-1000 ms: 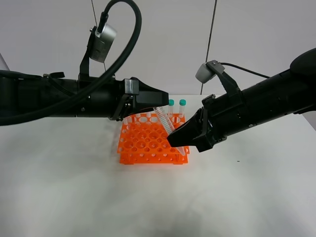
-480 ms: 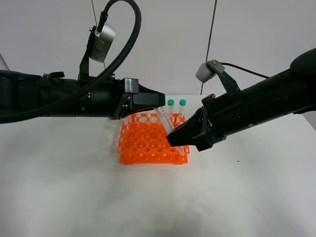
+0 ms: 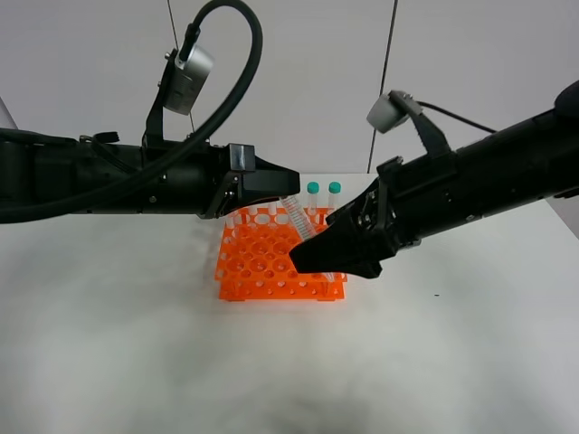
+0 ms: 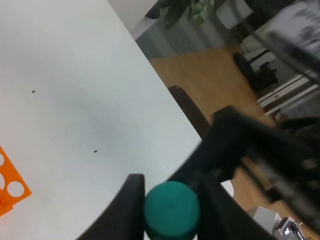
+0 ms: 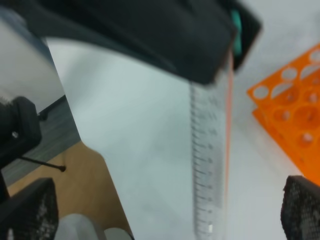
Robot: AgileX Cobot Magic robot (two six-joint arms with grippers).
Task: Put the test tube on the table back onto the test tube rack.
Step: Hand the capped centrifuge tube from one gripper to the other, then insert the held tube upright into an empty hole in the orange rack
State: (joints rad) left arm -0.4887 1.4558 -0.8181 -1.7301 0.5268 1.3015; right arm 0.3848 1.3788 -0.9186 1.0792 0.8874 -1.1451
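The test tube (image 3: 299,220) hangs slanted above the orange test tube rack (image 3: 262,262), cap end up. My left gripper (image 3: 288,195) is shut on its teal cap, which shows between the two fingers in the left wrist view (image 4: 171,210). My right gripper (image 3: 306,259) is open around the tube's lower part. In the right wrist view the clear graduated tube (image 5: 210,165) stands free between the wide-apart fingers (image 5: 42,210). The tube's tip shows just below the right gripper. A corner of the rack also shows in the right wrist view (image 5: 295,110).
The rack stands at the middle back of the white table (image 3: 136,362). Two teal-capped tubes (image 3: 313,190) (image 3: 334,190) and several more tubes stand in its back row. A wall rises behind the table. The left wrist view shows the table's edge (image 4: 165,95) with floor beyond.
My right arm has shifted slightly up and its gripper has opened, so it now covers more of the tube's lower end over the rack. The left arm and the tube have hardly moved.
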